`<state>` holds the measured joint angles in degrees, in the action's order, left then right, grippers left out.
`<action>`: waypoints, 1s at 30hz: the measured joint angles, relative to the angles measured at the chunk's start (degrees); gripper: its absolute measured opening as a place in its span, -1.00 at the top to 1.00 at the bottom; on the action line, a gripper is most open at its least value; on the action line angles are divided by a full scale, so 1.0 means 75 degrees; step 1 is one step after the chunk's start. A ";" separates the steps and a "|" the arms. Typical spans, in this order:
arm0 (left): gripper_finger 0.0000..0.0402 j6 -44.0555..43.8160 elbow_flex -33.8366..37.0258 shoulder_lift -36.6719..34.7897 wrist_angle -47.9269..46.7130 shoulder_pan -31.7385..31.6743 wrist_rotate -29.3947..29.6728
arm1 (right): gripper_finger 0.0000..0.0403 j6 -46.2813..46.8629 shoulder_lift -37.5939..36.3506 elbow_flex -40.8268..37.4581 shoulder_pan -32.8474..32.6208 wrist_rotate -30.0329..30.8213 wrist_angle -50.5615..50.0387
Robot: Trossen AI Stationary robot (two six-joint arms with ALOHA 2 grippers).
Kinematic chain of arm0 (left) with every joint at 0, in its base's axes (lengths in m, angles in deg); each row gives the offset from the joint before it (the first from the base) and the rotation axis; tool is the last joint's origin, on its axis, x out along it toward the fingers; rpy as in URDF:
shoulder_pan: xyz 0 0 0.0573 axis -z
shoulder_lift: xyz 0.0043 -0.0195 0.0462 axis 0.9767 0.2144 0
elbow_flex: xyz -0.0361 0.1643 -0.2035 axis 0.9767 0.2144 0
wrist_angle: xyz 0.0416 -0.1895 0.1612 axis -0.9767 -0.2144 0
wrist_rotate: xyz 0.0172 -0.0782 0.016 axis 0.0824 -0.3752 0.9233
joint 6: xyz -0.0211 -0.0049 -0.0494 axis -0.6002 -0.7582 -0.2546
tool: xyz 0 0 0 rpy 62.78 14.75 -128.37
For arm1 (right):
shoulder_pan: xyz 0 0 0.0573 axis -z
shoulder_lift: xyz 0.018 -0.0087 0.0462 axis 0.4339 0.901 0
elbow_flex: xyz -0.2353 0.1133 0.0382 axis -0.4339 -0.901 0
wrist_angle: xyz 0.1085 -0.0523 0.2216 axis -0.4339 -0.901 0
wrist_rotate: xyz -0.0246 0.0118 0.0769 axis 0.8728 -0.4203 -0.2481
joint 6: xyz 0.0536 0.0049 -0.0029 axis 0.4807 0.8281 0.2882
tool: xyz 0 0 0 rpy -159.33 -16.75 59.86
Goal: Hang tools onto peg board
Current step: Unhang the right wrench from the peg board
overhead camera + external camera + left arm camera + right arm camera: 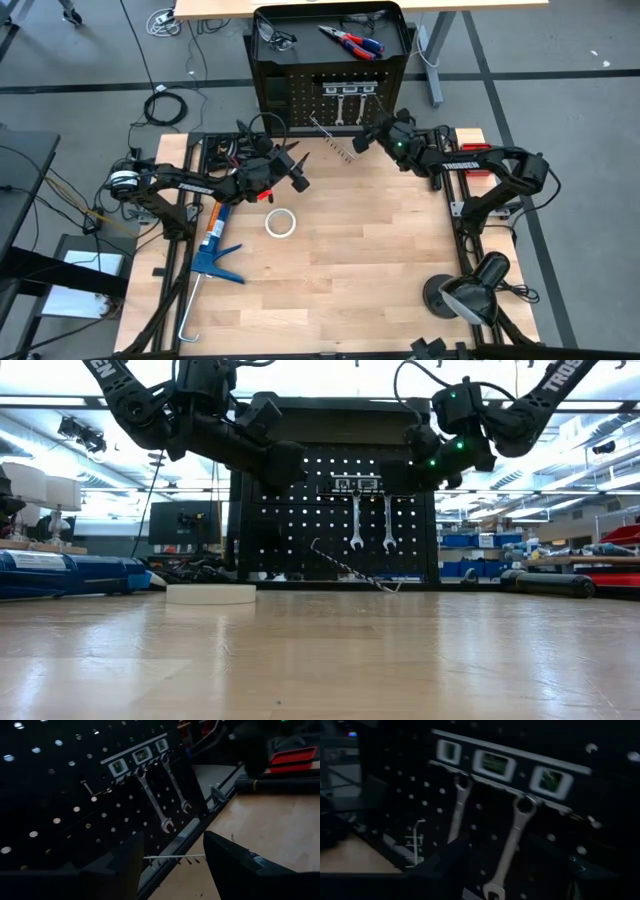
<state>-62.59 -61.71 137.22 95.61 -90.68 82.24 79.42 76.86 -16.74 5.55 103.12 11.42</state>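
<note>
peg board (pixel 300 95): worktop's (pixel 380 260) far edge, two wrenches (pixel 370 520) hung | left hand (pixel 297 170): spread, empty, back, left of centre | right hand (pixel 362 140): spread, empty, near wrenches

blue caulking gun (pixel 213 252), tape roll (pixel 280 223), lamp (pixel 470 288)

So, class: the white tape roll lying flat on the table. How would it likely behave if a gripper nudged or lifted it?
The white tape roll lies flat on the wooden table, so a nudge would probably slide it, not roll it. It looks like a thin hollow ring, so it is likely light. Set on edge, its round rim would probably let it roll away.
</note>
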 joint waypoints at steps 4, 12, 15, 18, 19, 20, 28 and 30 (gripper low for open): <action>-0.05 -0.0009 0.0000 0.0000 0.0047 0.0000 -0.0016 | -0.03 0.0664 0.0012 -0.0002 -0.0058 0.0660 0.0145; -0.05 -0.0023 0.0000 0.0000 0.0047 0.0001 -0.0013 | -0.03 0.0400 0.1571 0.0354 -0.0754 0.2129 0.1728; -0.05 -0.0024 0.0000 0.0000 -0.0045 0.0003 -0.0003 | -0.03 -0.0006 0.2229 0.0588 -0.0772 0.2740 0.2413; -0.05 -0.0023 0.0000 0.0000 -0.0074 0.0006 0.0000 | -0.04 -0.0146 0.2697 0.0702 -0.0648 0.2877 0.3147; -0.05 -0.0025 0.0000 0.0000 -0.0074 0.0006 0.0001 | -0.04 -0.0157 0.2832 0.0746 -0.0600 0.2802 0.3292; -0.05 -0.0025 0.0000 0.0000 -0.0057 0.0004 0.0001 | -0.04 -0.0189 0.2952 0.0824 -0.0563 0.2747 0.3351; -0.05 -0.0028 0.0000 0.0000 -0.0035 0.0003 0.0001 | -0.04 -0.0658 0.3520 0.1519 -0.0406 0.2867 0.3362; -0.05 -0.0029 0.0000 0.0000 -0.0041 0.0003 0.0001 | -0.04 -0.0676 0.3515 0.1584 -0.0362 0.3002 0.3404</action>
<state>-62.81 -61.71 137.22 95.31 -90.66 82.25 74.35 103.22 -4.86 2.84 125.64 36.95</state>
